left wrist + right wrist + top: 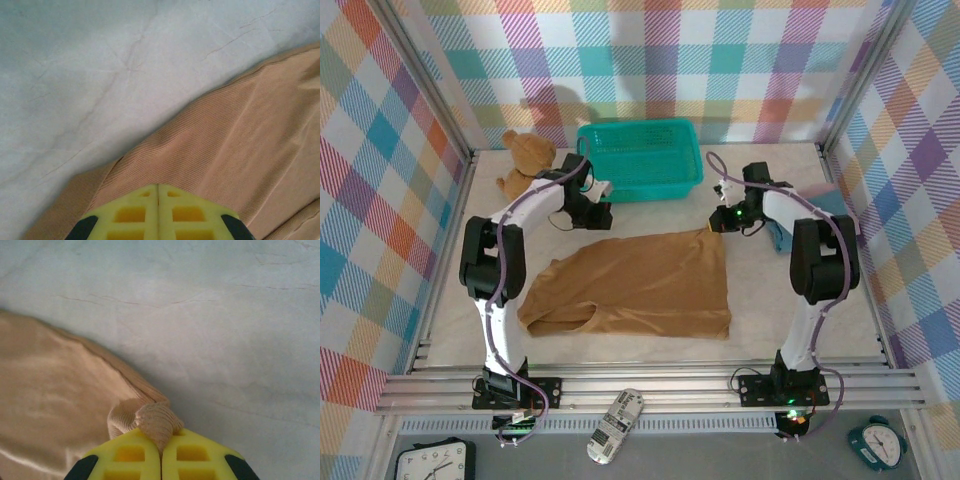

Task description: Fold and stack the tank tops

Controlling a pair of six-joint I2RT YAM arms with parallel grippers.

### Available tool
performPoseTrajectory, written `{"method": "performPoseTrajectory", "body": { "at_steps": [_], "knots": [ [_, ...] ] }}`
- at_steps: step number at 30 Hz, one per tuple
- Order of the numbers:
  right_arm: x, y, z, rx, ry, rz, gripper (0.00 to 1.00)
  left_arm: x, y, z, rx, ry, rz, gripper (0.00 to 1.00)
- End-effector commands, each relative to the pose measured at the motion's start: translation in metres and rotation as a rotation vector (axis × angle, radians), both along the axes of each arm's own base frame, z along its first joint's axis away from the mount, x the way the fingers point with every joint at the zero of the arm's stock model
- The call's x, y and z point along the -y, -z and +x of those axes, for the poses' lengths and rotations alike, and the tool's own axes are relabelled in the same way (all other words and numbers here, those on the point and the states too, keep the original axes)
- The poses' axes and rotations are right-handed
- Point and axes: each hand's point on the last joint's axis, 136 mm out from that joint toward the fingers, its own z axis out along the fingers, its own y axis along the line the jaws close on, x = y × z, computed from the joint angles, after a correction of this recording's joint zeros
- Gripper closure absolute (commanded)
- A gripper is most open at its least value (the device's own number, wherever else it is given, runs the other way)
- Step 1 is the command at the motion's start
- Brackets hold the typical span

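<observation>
Yellow right fingers (195, 455) pinched a bunched basket-side corner of the brown top (640, 285), spread flat just nearer than the basket (650, 188). Left fingers (130, 215) were pressed together over its other basket-side edge, grip unclear. Both corners probably needed lifting level, cloth taut. White worktop (800, 320) was wrinkled; plaid walls (720, 60) stood behind the basket.

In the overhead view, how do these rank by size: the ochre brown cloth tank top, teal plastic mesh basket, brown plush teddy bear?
1. ochre brown cloth tank top
2. teal plastic mesh basket
3. brown plush teddy bear
The basket and bear sit farther back, but the order is clear.
</observation>
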Motion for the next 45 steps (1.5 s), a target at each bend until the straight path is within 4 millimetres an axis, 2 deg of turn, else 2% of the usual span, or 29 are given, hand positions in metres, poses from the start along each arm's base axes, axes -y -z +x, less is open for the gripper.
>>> {"method": "performPoseTrajectory", "body": {
  "at_steps": [1,3,5,12,16,21,25,27,33,37,40,45],
  "knots": [
    [-0.006,-0.012,-0.010,0.039,-0.050,0.044,0.92,-0.013,0.012,-0.013,-0.050,0.012,0.109,0.77],
    [-0.007,-0.010,-0.016,0.036,-0.061,0.045,0.92,-0.017,0.019,-0.014,-0.026,0.022,0.131,0.59],
    [-0.006,-0.007,-0.020,0.028,-0.064,0.043,0.92,-0.018,0.024,-0.014,0.000,0.040,0.135,0.54],
    [-0.004,0.000,-0.027,0.023,-0.085,0.024,0.92,-0.011,0.044,-0.011,0.037,0.147,0.117,0.47],
    [-0.005,0.003,-0.028,0.015,-0.090,0.028,0.92,-0.007,0.052,-0.009,0.039,0.172,0.129,0.47],
    [-0.005,0.004,-0.027,0.028,-0.100,0.028,0.92,0.000,0.061,-0.019,0.023,0.206,0.129,0.54],
    [-0.005,0.005,-0.027,0.027,-0.096,0.029,0.92,-0.002,0.066,-0.019,0.028,0.220,0.151,0.69],
    [-0.006,0.004,-0.027,0.030,-0.093,0.037,0.92,-0.001,0.063,-0.016,0.041,0.212,0.150,0.77],
    [-0.007,0.001,-0.026,0.053,-0.101,0.038,0.93,-0.001,0.049,-0.007,0.083,0.201,0.162,0.93],
    [-0.009,-0.009,-0.024,0.119,-0.117,0.058,0.93,-0.004,0.026,-0.007,0.128,0.189,0.171,0.94],
    [-0.014,-0.016,-0.029,0.180,-0.147,0.081,0.92,-0.005,0.010,-0.015,0.164,0.196,0.166,0.94],
    [-0.020,-0.014,-0.045,0.270,-0.243,0.052,0.91,-0.005,0.008,-0.031,0.176,0.228,0.178,0.93]
  ]
}}
